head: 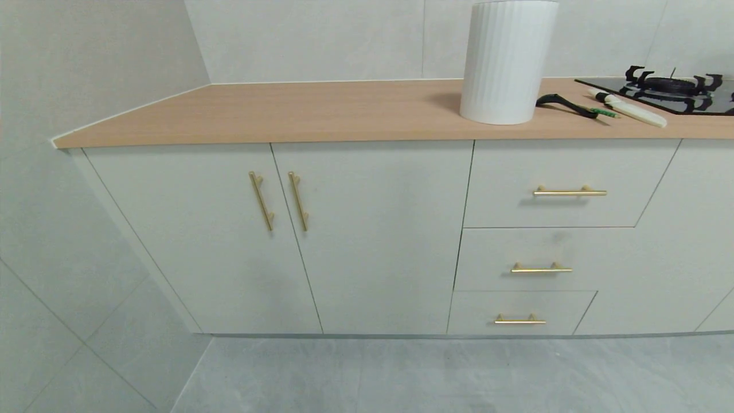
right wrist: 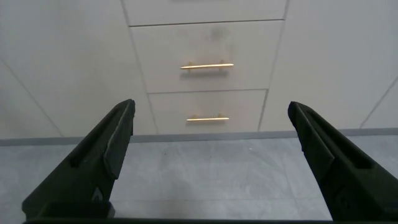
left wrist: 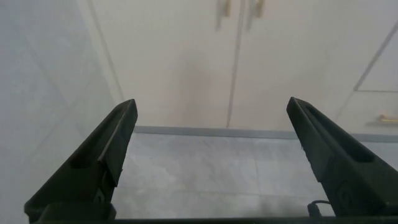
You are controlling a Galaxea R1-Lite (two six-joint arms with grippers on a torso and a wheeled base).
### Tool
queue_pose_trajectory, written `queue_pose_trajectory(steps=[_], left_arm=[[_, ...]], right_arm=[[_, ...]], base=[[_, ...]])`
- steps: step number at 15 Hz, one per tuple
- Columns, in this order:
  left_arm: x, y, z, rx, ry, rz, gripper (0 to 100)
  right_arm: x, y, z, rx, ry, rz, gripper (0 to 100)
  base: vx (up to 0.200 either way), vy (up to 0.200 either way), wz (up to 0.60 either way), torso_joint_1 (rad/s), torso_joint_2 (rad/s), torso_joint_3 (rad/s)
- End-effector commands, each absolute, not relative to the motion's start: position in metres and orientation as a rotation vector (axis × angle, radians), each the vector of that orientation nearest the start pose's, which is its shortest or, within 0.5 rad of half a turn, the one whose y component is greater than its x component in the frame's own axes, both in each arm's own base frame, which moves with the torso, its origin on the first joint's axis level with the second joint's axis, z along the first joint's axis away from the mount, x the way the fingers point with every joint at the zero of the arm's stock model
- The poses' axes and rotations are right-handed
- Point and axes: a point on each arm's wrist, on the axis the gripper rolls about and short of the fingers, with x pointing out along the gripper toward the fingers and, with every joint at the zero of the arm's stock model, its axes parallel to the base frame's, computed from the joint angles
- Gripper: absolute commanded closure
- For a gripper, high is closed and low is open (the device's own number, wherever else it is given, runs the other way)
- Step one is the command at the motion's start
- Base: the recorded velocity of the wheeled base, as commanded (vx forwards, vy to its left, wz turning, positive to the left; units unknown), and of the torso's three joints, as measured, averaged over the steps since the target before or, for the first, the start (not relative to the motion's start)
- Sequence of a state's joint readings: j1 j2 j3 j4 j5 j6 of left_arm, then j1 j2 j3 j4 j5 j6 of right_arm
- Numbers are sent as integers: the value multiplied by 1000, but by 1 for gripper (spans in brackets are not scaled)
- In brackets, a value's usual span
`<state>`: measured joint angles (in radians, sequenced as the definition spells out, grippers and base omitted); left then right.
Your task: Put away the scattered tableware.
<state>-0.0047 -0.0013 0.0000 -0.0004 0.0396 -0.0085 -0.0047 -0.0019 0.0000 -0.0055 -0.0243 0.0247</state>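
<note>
The left end effector [left wrist: 211, 106] hangs low, its dark fingers spread wide with nothing between them. Ahead of it and higher up are the pale double cabinet doors [left wrist: 186, 56], and the grey tiled floor [left wrist: 199, 168] lies beneath it. The right end effector [right wrist: 211, 107] is just as wide open and empty, and it faces the lower pale drawers [right wrist: 249, 56] with their brass bar handles.

The scattered tableware lies well above and beyond both, toward the right end effector's side. A curved black-handled utensil [head: 565, 105] and a cream-coloured flat utensil [head: 633, 113] rest on the light wooden surface [head: 287, 112]. They sit between a tall white ribbed container [head: 504, 63] and a black gas hob [head: 671, 89].

Coming up from so low, the spread fingers could snag a drawer handle or the surface's front edge. Both utensils lie flat and slim, so a shallow pinch may skid them toward the hob or over the edge. The container stands just beside the black utensil and could be knocked. I cannot tell whether the two utensils touch; if they do, lifting one may drag the other.
</note>
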Motion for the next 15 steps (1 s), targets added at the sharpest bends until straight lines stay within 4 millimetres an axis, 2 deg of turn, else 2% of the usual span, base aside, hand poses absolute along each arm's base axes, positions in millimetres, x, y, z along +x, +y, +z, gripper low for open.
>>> queue_pose_trajectory(steps=[1, 4, 12, 15], left_arm=[[-23, 1, 76, -9, 1, 35, 0], [-23, 1, 75, -9, 0, 35, 0], [-23, 1, 75, -8, 0, 35, 0], [-23, 1, 75, -8, 0, 35, 0]], right_arm=[[-23, 0, 76, 25, -6, -29, 0], [-23, 0, 76, 25, -6, -29, 0], [-23, 0, 76, 25, -6, -29, 0], [-23, 0, 76, 25, -6, -29, 0]], base=[[0, -200, 0, 2, 12, -2], [0, -200, 0, 2, -1, 2], [0, 0, 0, 0, 0, 0], [200, 0, 0, -1, 4, 2]])
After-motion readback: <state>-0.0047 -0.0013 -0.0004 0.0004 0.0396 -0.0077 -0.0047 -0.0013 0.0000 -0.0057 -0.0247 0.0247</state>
